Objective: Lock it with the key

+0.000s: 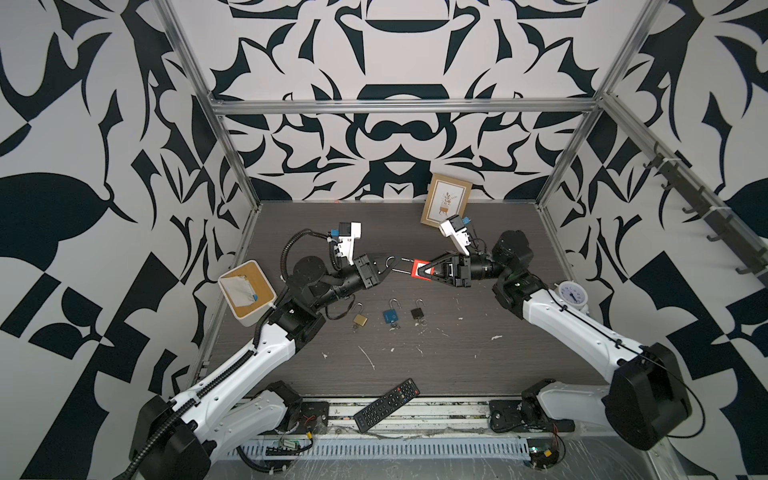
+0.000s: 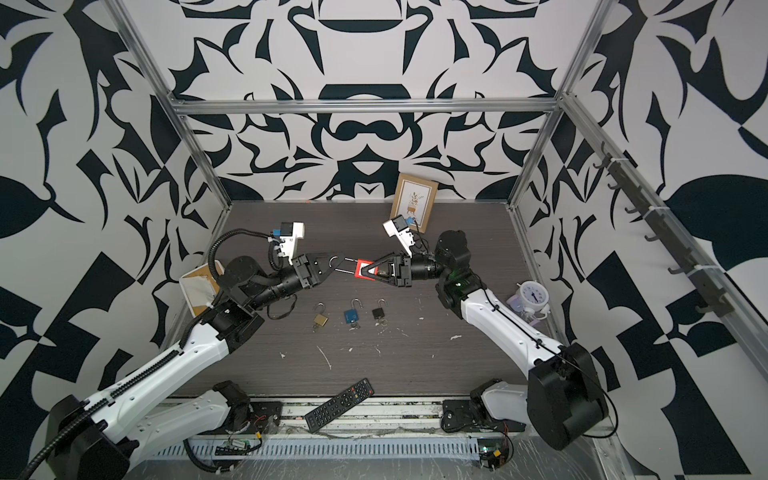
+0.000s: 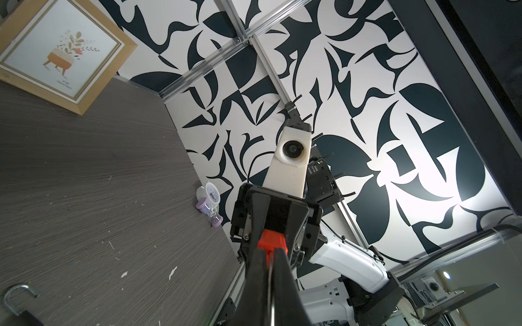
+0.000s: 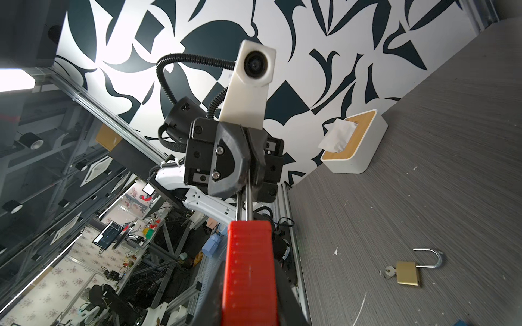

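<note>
Centre, lifted off the table: left gripper (image 4: pixel 250 176) clamped on shackle (image 4: pixel 248 206); right gripper (image 1: pixel 422 271) pinching red lock (image 4: pixel 248 268). Red lock's key not made out. Keep both in line; press shackle straight home.

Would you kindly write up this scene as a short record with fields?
left gripper: shut on the shackle
right gripper: shut on the red padlock body
red padlock: held above the table between both grippers
on table: brass padlock, blue padlock, black padlock, all shackles open
front edge: remote
</note>
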